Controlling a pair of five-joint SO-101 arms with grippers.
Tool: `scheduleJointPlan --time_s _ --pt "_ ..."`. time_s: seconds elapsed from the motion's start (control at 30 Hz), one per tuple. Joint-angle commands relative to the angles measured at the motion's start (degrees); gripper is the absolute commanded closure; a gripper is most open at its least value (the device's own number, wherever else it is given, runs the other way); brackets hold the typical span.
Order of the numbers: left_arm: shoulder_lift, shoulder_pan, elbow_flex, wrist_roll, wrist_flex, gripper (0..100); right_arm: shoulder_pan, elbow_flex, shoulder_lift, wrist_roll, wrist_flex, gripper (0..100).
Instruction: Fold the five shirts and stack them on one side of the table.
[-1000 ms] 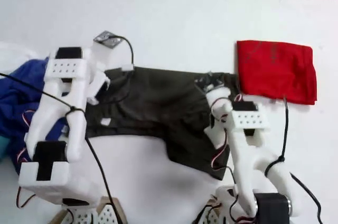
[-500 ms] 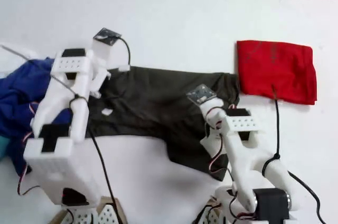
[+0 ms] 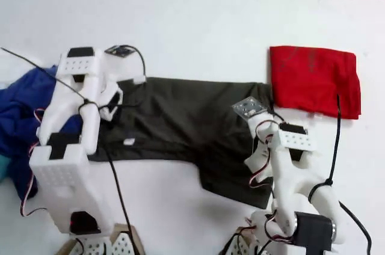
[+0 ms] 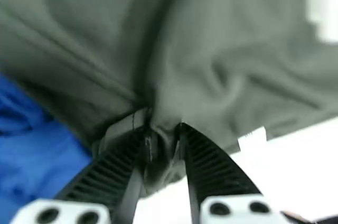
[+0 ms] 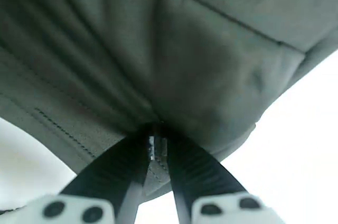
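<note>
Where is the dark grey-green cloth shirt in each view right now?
High view: dark grey-green shirt spread mid-table, between the arms.
Left wrist view: its edge pinched in the left gripper, beside blue cloth.
Right wrist view: its edge pinched in the right gripper.
Shared landmark: white table.

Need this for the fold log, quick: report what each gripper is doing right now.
Left gripper: closed, holding a pinch of the dark shirt.
Right gripper: closed, holding the same dark shirt.
</note>
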Motion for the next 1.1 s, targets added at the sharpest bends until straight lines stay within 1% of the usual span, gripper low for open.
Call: scheduleJointPlan --time_s 0.0,0.17,0.27,0.33,0.43,0.5,0.53,0.6,0.67,0.8,0.97,1.07 --pt "-8.00 -0.53 -1.19 -0.26 5.98 90 2.07 -1.85 0.40 0.62 0.84 98.0" --pt "-16.26 0.44 -0.66 -0.35 11.16 87 2.07 -7.12 -3.38 0.09 6.73 97.9" --pt "-18.64 0.18 1.27 -0.79 10.02 85 2.07 -8.35 -9.98 0.09 8.75 97.9" --pt "-18.02 0.18 4.09 -1.14 5.27 86 2.07 -8.00 -14.64 0.00 9.71 97.9" --pt "-15.21 0.18 11.38 -1.14 -8.00 86 2.07 -6.15 -20.26 -0.88 10.77 97.9" --pt "-12.66 0.44 16.13 -1.14 -14.42 86 2.07 -3.87 -22.99 -0.97 10.59 97.9" --pt "-11.52 0.53 17.98 -1.14 -16.35 86 2.07 -2.73 -24.13 -0.88 10.51 97.9" --pt "-10.02 0.53 20.97 -1.05 -17.67 86 2.07 -0.79 -25.45 -0.70 10.42 97.9" --pt "-9.85 0.53 23.25 -1.41 -16.88 86 2.07 0.88 -25.98 -0.62 10.07 97.9" --pt "-10.99 0.26 24.84 -1.58 -10.46 86 2.07 4.48 -25.98 -0.62 6.11 97.9" --pt "-21.27 0.44 24.84 -1.58 -3.43 86 1.98 5.98 -25.98 -0.62 4.44 97.9" --pt "-28.04 0.35 25.27 -1.58 -0.79 86 0.40 5.98 -25.98 -1.05 4.53 97.9"
